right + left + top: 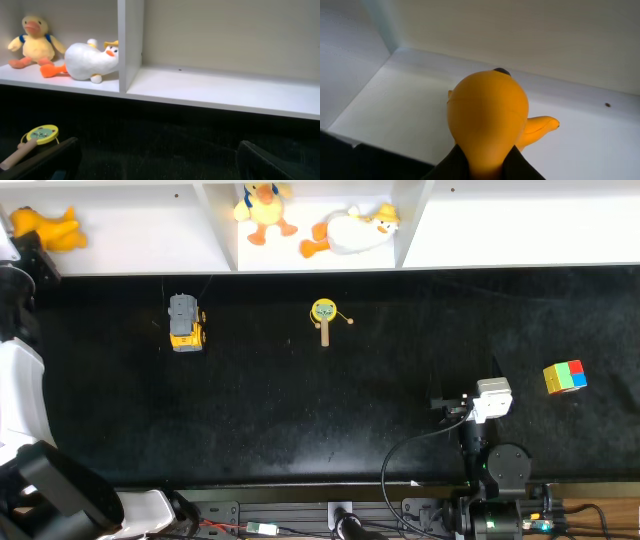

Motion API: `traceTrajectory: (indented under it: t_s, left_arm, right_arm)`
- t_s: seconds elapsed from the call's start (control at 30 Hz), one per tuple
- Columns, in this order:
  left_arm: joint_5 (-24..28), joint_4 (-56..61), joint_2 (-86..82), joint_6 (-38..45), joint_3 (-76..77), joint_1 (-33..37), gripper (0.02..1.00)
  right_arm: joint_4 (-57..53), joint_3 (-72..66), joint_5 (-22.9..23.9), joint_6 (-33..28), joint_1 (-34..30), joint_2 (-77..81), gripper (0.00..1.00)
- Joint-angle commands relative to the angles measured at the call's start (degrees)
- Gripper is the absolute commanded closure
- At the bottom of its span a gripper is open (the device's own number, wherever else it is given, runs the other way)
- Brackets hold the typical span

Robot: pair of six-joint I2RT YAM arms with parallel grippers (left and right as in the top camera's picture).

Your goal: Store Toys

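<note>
Black surface [300,410] lies wide and mostly bare up to the front edge of the white shelf [500,255]. Left claw [487,172] is clenched on the orange toy [487,120] inside the shelf's left bay. Right claw [160,167] is released, high over bare surface. Truck [186,323], rattle [325,315] and cube [565,377] lie well apart.

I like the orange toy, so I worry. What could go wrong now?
The left gripper is shut on the orange toy inside the shelf. If it lets go badly, the round toy may roll out onto the table. Pulling back, the arm might bump the side wall, which is close.
</note>
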Motion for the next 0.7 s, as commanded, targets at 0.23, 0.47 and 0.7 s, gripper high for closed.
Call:
traceTrajectory:
  t_s: [0.23, 0.47, 0.7]
  left_arm:
    - [-3.7, -0.2, 2.7, -0.6, 2.0, 0.0, 0.844]
    - [-3.7, 2.5, 5.1, -1.9, 2.0, -0.5, 0.844]
    - [-3.7, 3.4, 6.7, -1.9, 2.0, -2.3, 0.844]
  right_arm:
    - [0.3, -0.8, 0.0, -0.2, 0.0, -0.5, 0.007]
    - [0.3, -0.8, 0.0, -0.2, 0.0, -0.5, 0.005]
    - [0.3, -0.8, 0.0, -0.2, 0.0, -0.5, 0.005]
